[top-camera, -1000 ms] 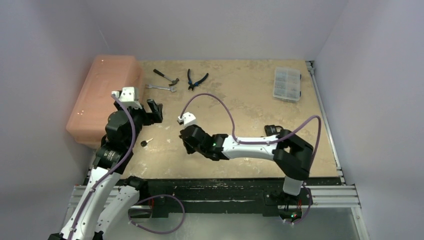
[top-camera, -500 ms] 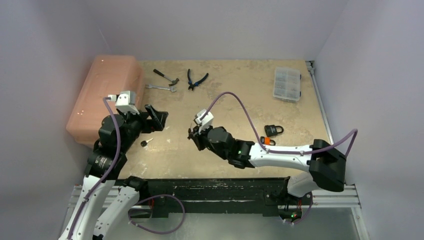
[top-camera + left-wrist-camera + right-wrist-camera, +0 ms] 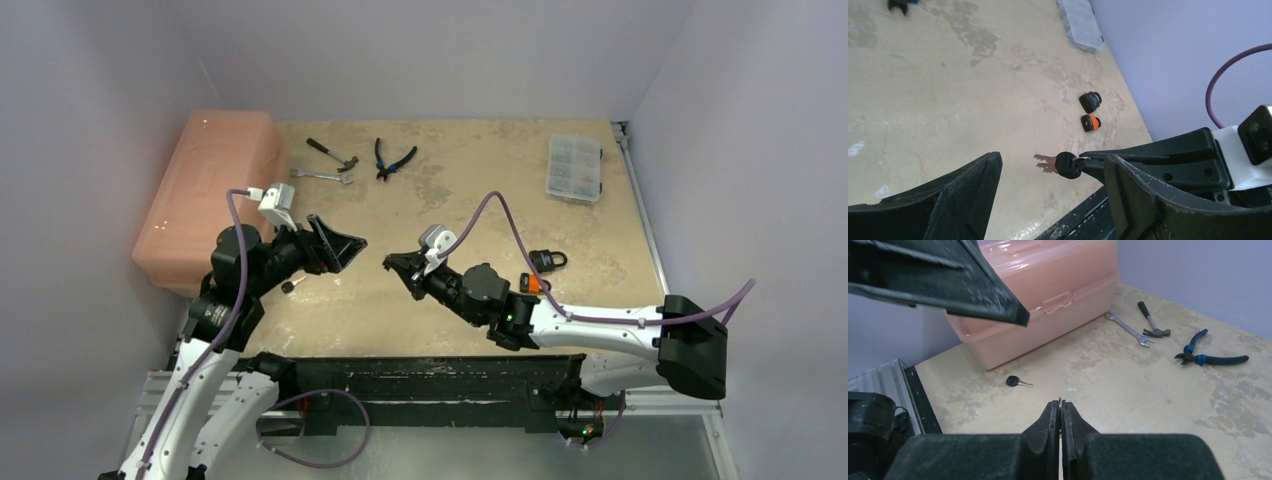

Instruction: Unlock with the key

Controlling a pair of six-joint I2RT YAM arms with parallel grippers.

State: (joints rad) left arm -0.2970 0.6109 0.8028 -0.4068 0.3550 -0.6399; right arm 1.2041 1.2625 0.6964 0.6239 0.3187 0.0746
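Observation:
My right gripper (image 3: 392,264) is shut on the ring of a black-headed key (image 3: 1068,165). Only a thin edge of metal shows between its fingertips (image 3: 1053,412) in the right wrist view. The key's blade points away from the right fingers, held above the table. My left gripper (image 3: 345,248) faces it with jaws wide apart, and in the left wrist view the key hangs between the two fingers (image 3: 963,195) without touching them. A second key (image 3: 289,286) lies on the table near the toolbox. A black padlock (image 3: 546,261) and an orange padlock (image 3: 530,283) lie beside the right arm.
A pink toolbox (image 3: 205,190) fills the left edge of the table. A hammer (image 3: 333,153), a wrench (image 3: 322,176) and blue-handled pliers (image 3: 393,160) lie at the back. A clear parts box (image 3: 575,168) sits at the back right.
The right arm has raised its gripper, uncovering both padlocks. The left gripper has turned right to face it, and its jaws have narrowed slightly.

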